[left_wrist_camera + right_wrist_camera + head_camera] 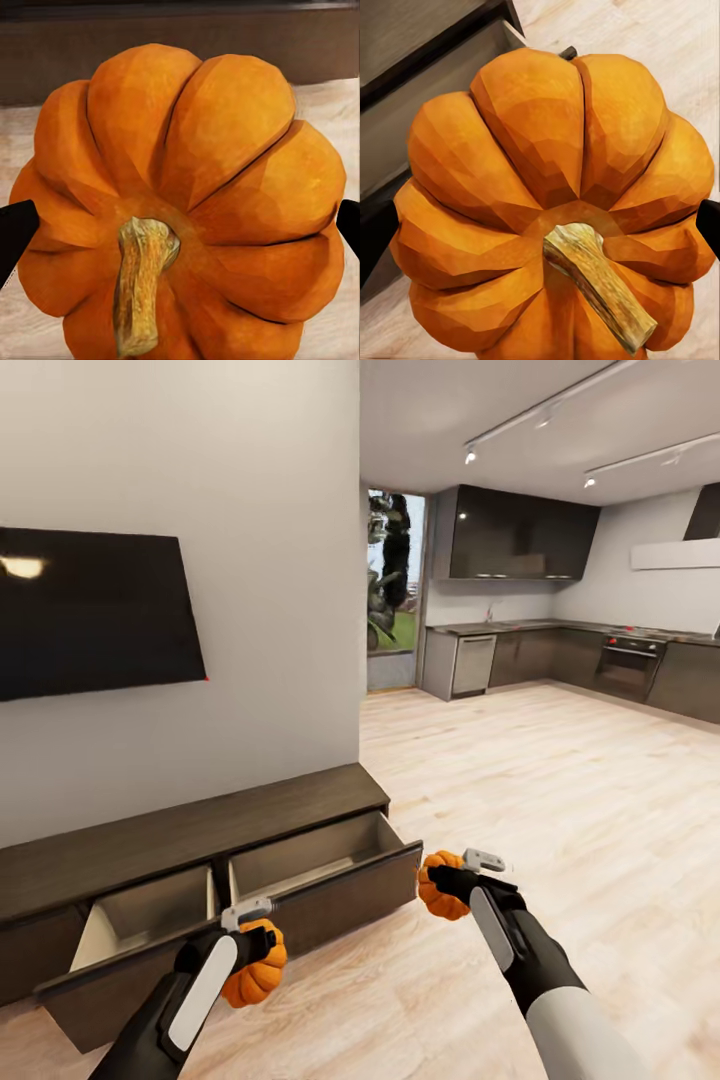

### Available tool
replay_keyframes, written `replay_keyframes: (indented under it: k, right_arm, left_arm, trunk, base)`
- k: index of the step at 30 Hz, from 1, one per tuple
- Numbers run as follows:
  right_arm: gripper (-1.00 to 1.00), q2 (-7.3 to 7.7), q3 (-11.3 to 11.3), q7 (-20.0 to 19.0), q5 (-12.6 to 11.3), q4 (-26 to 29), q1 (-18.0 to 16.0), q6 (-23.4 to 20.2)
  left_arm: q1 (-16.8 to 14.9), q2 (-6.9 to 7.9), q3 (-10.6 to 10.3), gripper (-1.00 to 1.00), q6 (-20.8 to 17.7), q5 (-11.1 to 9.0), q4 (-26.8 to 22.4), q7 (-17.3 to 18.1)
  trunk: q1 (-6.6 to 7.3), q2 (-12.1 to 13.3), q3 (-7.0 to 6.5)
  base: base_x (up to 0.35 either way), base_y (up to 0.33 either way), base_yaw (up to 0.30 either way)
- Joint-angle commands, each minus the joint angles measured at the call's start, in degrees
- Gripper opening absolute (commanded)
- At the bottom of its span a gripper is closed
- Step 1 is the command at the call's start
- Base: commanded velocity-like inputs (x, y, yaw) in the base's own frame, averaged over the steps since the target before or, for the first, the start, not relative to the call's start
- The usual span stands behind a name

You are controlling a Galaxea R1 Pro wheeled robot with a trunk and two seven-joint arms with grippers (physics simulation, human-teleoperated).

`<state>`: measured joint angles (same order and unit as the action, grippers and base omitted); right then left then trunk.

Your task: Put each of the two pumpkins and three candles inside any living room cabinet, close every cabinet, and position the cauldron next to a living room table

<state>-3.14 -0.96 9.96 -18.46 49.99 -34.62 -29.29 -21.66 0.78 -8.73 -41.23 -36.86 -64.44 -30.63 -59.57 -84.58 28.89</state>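
Note:
I hold one orange ribbed pumpkin in each hand. My left gripper [262, 952] is shut on a pumpkin [255, 972] just in front of the open left drawer of the cabinet [200, 825]. The left wrist view has that pumpkin [187, 202] close up between dark fingertips [15, 229], stem toward the camera. My right gripper [440, 880] is shut on the other pumpkin [443, 890], held over the floor just right of the open right drawer [330, 870]. In the right wrist view this pumpkin [547, 202] sits beside the drawer's corner. Candles, cauldron and table are out of view.
Both pulled-out drawers show pale interiors with nothing visible inside. A black TV [95, 610] hangs on the wall above the cabinet. Light wood floor [560, 800] stretches right toward a dark kitchen [560, 650] at the back.

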Motion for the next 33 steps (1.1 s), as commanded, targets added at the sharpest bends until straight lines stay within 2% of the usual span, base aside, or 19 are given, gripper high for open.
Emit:
replay_keyframes:
  k: [1,9,12,33]
  right_arm:
    - [-1.0,-0.03,-0.49,0.54,-0.53,0.11,0.05,-0.12]
    - [-1.0,-0.12,-8.38,0.24,-0.52,0.09,0.25,0.02]
    - [-1.0,-0.12,-9.68,0.18,-0.56,0.1,0.26,0.04]
    - [-1.0,-0.2,-10.35,0.15,-0.61,-0.02,0.26,0.02]
  left_arm:
    - [-0.05,0.08,-0.21,-1.0,-0.08,-0.52,-0.03,-0.76]
    - [-0.05,0.0,-0.4,-1.0,1.55,-0.57,0.51,-0.66]
    - [-0.05,0.08,-0.36,-1.0,2.42,-0.7,0.59,-0.59]
    - [-0.05,-0.12,-0.56,-1.0,2.65,-0.44,1.54,-0.83]
  trunk:
    - [0.23,0.38,-0.12]
    - [0.23,0.38,-0.12]
    - [0.23,0.38,-0.12]
    - [0.23,0.38,-0.12]
  base:
    - [0.0,0.0,0.258]
    - [0.005,0.0,0.275]
    - [0.177,0.0,0.279]
    - [0.301,-0.043,0.28]
